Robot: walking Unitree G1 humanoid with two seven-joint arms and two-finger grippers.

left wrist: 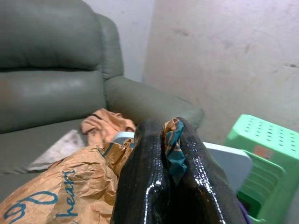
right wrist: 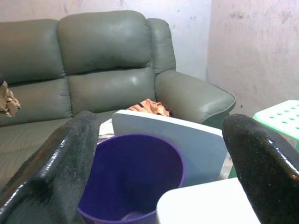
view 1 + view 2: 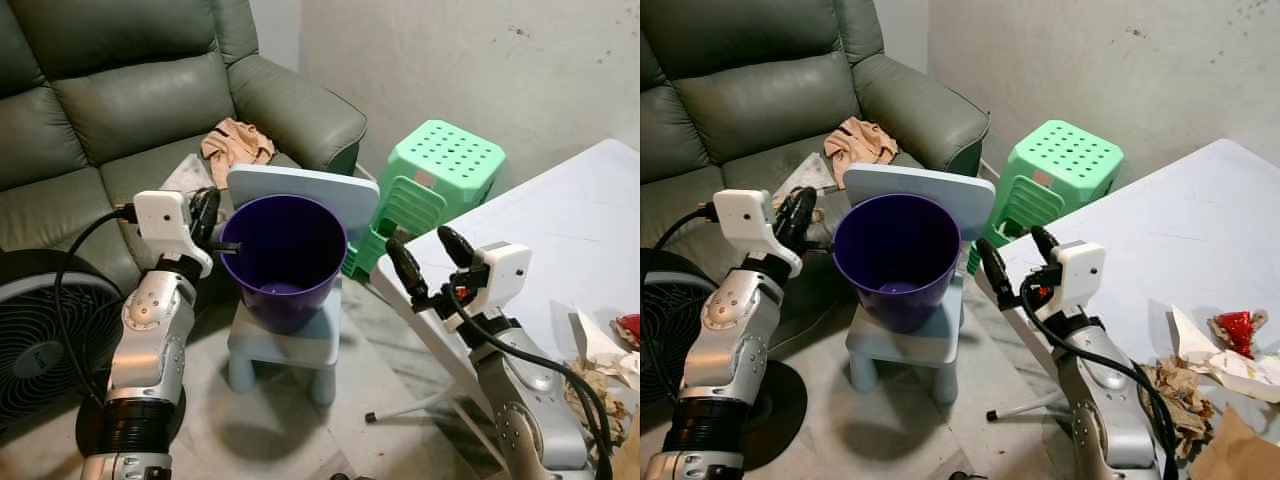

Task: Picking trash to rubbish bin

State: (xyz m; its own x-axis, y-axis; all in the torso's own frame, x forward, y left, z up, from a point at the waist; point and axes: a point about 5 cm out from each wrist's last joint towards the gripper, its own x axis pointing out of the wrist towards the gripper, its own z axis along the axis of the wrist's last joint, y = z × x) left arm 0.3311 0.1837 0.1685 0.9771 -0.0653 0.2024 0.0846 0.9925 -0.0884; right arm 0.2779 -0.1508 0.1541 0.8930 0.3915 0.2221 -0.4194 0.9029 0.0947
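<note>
Crumpled brown paper (image 1: 56,196) sat pinched in the left end effector (image 3: 207,215) at the purple bin's (image 3: 285,258) nine o'clock rim. Right end effector (image 3: 428,262) was spread wide at its three o'clock, holding nothing.

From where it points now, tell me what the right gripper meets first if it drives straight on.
Probably the pale blue chair back: the open right gripper points level, above the purple bin's mouth, from over the white table's corner. Depth is unclear, so it might pass above the chair back toward the sofa.
</note>
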